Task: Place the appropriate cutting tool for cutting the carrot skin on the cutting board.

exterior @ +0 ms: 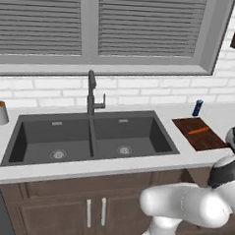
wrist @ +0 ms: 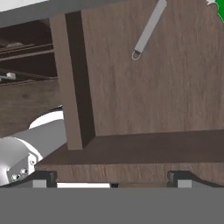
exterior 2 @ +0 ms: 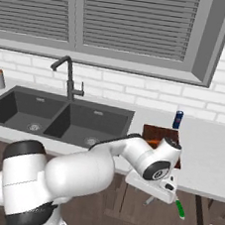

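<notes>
The board [exterior: 199, 134] lies at the counter's [exterior: 111, 166] right end, near the front edge, with the carrot [exterior: 199, 130] across its middle and no cutting tool on it yet, so the placing is all left to do. My gripper [exterior 2: 170, 189] hangs below the counter's front edge, before an open drawer [wrist: 144, 78], jaws spread wide and holding nothing. A green-handled tool [exterior 2: 179, 209], likely the peeler, lies in that drawer well away from my fingers.
</notes>
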Available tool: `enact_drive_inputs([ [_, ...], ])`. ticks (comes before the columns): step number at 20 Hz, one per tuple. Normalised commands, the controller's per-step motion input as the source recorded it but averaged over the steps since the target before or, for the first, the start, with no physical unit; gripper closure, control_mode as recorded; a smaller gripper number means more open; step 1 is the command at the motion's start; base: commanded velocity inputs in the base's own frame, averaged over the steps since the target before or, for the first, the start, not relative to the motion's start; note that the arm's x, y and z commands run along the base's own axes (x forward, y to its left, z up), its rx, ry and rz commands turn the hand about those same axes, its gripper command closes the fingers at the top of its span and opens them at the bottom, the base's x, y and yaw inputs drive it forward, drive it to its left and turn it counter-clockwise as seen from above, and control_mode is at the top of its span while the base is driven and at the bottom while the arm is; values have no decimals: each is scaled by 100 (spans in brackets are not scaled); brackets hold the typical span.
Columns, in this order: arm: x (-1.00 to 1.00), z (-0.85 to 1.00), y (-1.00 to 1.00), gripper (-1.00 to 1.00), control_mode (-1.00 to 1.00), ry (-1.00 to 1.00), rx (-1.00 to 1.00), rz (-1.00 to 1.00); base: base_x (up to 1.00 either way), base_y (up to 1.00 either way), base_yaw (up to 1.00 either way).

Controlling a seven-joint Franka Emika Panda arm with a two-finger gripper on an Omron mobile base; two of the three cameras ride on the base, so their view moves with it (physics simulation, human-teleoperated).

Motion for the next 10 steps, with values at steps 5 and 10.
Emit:
enact_drive_inputs([
  [5, 1, -22, -9, -100, -100, 1, 1, 0, 0, 0, 0],
  [10, 4, -29, -9, -100, -100, 0, 0, 0, 0, 0, 0],
])
